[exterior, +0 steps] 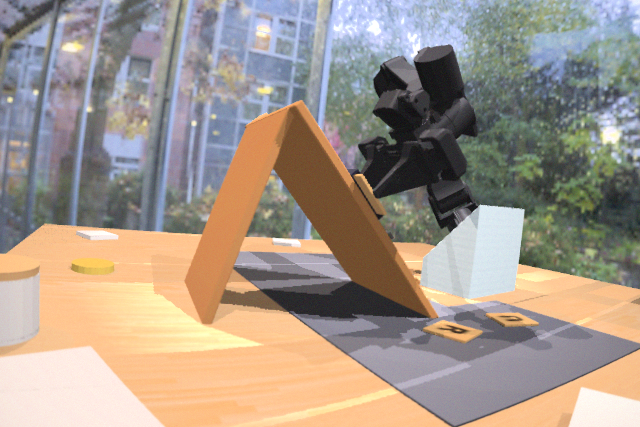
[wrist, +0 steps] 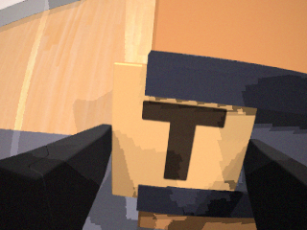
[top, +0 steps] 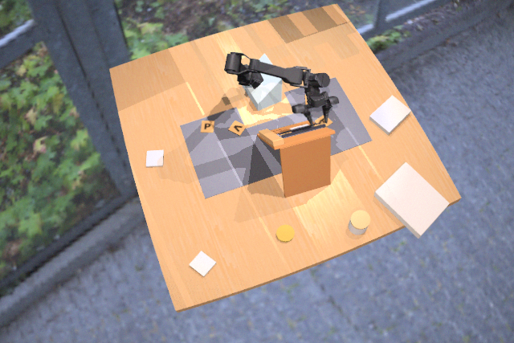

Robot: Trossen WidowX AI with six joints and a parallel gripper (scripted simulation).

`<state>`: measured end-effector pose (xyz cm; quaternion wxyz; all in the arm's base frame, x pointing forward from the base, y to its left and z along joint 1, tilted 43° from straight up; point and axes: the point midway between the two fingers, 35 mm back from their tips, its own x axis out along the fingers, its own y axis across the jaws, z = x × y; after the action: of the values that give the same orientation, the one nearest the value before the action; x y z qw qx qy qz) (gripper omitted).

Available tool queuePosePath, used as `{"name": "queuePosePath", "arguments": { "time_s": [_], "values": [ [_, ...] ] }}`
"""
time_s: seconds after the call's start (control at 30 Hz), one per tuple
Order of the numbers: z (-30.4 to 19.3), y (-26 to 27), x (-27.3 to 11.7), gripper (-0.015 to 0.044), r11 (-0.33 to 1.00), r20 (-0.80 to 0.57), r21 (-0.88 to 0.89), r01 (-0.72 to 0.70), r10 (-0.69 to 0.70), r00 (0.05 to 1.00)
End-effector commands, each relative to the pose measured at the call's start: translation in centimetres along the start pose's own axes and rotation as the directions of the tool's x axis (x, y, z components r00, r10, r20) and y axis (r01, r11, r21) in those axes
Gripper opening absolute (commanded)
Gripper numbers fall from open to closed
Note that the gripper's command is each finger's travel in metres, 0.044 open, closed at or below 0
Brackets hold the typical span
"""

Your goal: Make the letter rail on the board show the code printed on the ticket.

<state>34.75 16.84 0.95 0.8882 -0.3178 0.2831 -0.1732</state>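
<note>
My gripper is shut on the T tile, one finger at each side edge. The T reads upright in the wrist view. The tile sits between the two dark strips of the rail, its left part sticking out past the rail's end. The rail is on the sloping face of the orange board. Loose on the mat lie a P tile, a tile with a V-like letter, an R tile and a tile like a U. No code is readable.
A pale blue wedge block stands beside the arm. A grey mat lies under the board. On the counter are a yellow disc, a lidded jar and several white slabs, one large slab overhanging the edge.
</note>
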Motion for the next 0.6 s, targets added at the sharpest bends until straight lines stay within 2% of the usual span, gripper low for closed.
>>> {"name": "queuePosePath", "arguments": {
  "time_s": [0.0, 0.57],
  "values": [
    [0.18, -0.24, -0.09, 0.0000, 1.000, 0.003, 0.004, -0.005, 0.005, 1.000],
    [0.02, -0.93, 0.00, 0.0000, 1.000, 0.003, 0.003, -0.005, 0.005, 1.000]
  ]
}}
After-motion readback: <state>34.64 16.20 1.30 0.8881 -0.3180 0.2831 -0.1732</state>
